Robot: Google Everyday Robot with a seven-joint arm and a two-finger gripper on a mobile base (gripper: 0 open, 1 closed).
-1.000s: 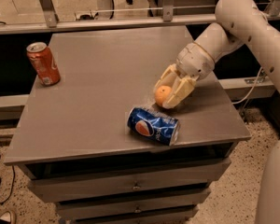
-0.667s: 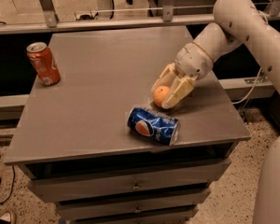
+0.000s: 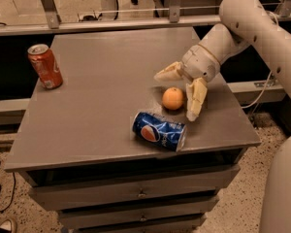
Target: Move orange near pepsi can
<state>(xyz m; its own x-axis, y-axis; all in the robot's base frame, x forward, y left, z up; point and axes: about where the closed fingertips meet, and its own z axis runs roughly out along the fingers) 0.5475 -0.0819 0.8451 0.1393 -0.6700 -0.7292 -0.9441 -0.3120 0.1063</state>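
Note:
The orange [image 3: 173, 98] rests on the grey table [image 3: 102, 101], just up and right of the pepsi can [image 3: 159, 131], which lies on its side near the front edge. My gripper [image 3: 176, 94] is open, with one cream finger behind the orange and the other finger [image 3: 195, 98] to its right. The fingers stand apart from the fruit and do not hold it.
An orange-red soda can [image 3: 45, 66] stands upright at the table's left edge. The robot arm [image 3: 252, 28] reaches in from the upper right. The table's front edge lies just below the pepsi can, with drawers [image 3: 140, 194] underneath.
The gripper has opened and let go of the orange, which now sits on the table beside the pepsi can. The fingers have spread apart around it.

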